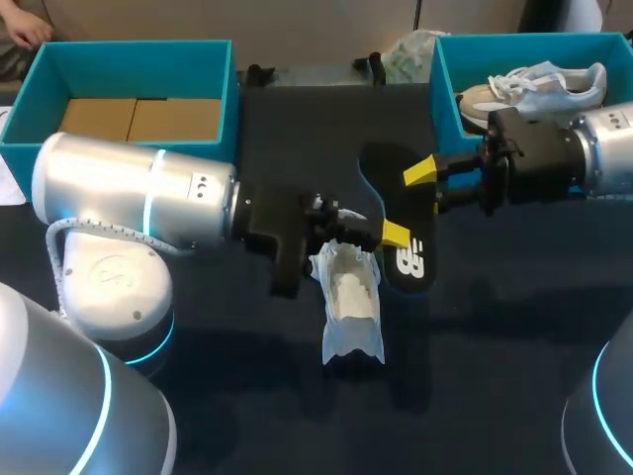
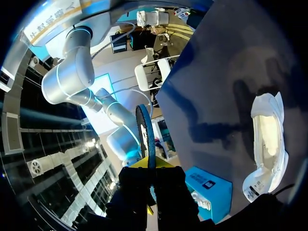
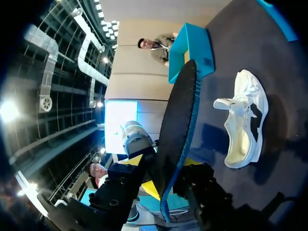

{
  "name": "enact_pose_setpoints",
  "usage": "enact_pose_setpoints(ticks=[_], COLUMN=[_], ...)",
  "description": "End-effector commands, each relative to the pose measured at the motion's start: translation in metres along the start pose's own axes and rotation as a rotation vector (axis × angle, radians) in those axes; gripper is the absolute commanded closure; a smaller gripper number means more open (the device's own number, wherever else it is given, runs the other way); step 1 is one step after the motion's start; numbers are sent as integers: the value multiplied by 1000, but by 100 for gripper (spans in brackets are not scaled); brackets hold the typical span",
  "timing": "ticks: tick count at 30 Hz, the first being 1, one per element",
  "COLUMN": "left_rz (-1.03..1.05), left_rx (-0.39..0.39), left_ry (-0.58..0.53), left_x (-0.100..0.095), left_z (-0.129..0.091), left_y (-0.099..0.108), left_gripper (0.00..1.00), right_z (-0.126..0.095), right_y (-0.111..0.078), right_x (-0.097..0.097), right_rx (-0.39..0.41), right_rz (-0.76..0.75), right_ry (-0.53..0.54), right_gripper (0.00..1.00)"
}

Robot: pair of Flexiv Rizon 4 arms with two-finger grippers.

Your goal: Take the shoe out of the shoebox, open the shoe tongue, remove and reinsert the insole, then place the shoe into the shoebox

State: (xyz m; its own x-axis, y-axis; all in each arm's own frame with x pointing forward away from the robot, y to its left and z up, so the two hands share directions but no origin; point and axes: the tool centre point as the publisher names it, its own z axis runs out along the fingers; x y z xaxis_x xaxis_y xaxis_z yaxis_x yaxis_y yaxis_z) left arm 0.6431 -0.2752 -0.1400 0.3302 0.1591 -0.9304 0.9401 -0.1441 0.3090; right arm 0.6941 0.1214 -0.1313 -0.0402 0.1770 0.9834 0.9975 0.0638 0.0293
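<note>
Left shoebox: stood at the far left of the table, well apart from the shoe, with brown card showing inside.
Left arm: entered from the left. The forearm lay roughly level over the table, with the wrist pointing toward the middle.
Left gripper: fingers were clamped on the near end of the insole. The wrist view showed the insole edge-on between them.
Shoe: lay on the dark table just beside and under the left gripper. It was white, with the opening facing up, and no finger touched it.
Shoe handling (judgement): light, with a soft upper that would deform under pressure. The best hold was the firmer heel collar or sole edge, with the tongue kept pulled back.
Insole: was held clear of the table between both grippers, roughly flat, beside the shoe. It was black with a blue rim.
Insole handling (judgement): thin, very light and flexible, and likely to buckle if pushed from one end. It was best pinched near the ends and fed toe-first.
Right gripper: fingers were closed on the far end of the insole.
Right arm: entered from the right. The forearm was level, with the wrist facing the left gripper.
Right shoebox: stood at the far right and contained a second shoe.
</note>
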Motion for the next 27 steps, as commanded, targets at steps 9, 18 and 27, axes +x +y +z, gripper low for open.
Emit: enact_pose_setpoints(ticks=[9, 18, 27], left_rz=[18, -27, -82], left_rx=[1, -26, -48], left_ry=[-2, 5, 53], left_x=[2, 3, 9], left_z=[18, 18, -6], left_y=[4, 2, 0], left_gripper=[100, 100, 0], right_z=[2, 1, -6], right_y=[2, 4, 9], right_x=[-1, -2, -9], right_rx=[4, 3, 3], right_rz=[-1, -1, 12], right_ry=[7, 6, -3], right_gripper=[95, 100, 100])
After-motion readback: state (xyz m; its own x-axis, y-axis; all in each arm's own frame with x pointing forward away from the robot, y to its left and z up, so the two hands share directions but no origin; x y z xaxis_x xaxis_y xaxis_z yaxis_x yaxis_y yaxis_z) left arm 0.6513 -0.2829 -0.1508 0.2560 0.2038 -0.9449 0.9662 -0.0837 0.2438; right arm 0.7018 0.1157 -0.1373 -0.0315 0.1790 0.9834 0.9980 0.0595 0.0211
